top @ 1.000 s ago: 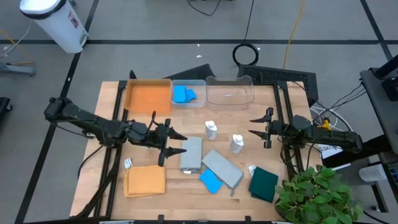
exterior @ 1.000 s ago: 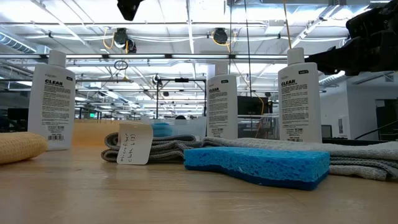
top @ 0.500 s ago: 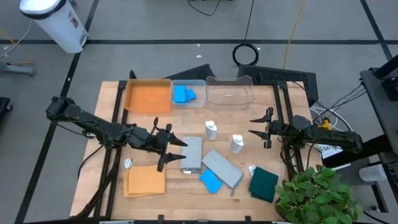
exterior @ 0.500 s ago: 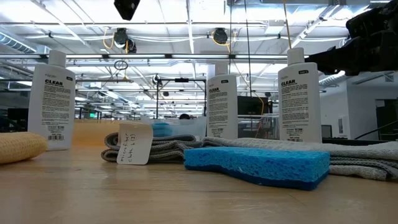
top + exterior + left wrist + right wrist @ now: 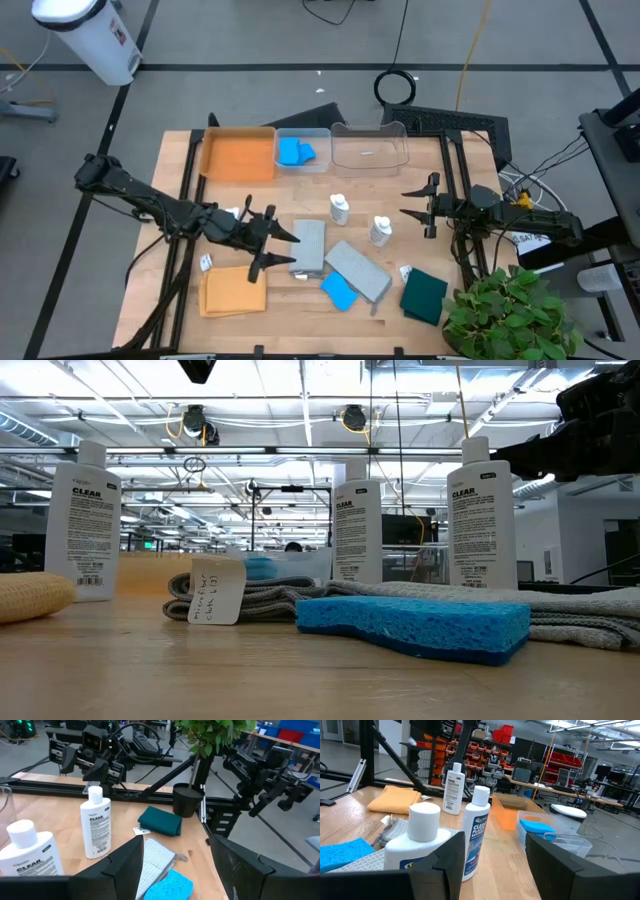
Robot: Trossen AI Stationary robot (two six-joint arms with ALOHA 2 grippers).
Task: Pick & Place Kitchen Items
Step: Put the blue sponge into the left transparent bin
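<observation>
Kitchen items lie scattered over the wooden table (image 5: 180,160): an orange cloth (image 5: 233,291) at the front left, two grey cloths (image 5: 309,246) and (image 5: 358,269) in the middle with a blue sponge (image 5: 339,291) touching the second, a dark green cloth (image 5: 424,296) at the front right. Two white bottles (image 5: 339,209) and (image 5: 380,231) stand near the centre — a third (image 5: 232,214) shows just beside the left arm. More blue sponges (image 5: 294,152) sit in a clear bin (image 5: 322,135) between the orange tray (image 5: 238,155) and an empty bin (image 5: 369,146). The left gripper (image 5: 276,247) hovers at the first grey cloth's left edge, fingers spread wide. The right gripper (image 5: 410,201) waits right of the bottles — its fingers also apart.
</observation>
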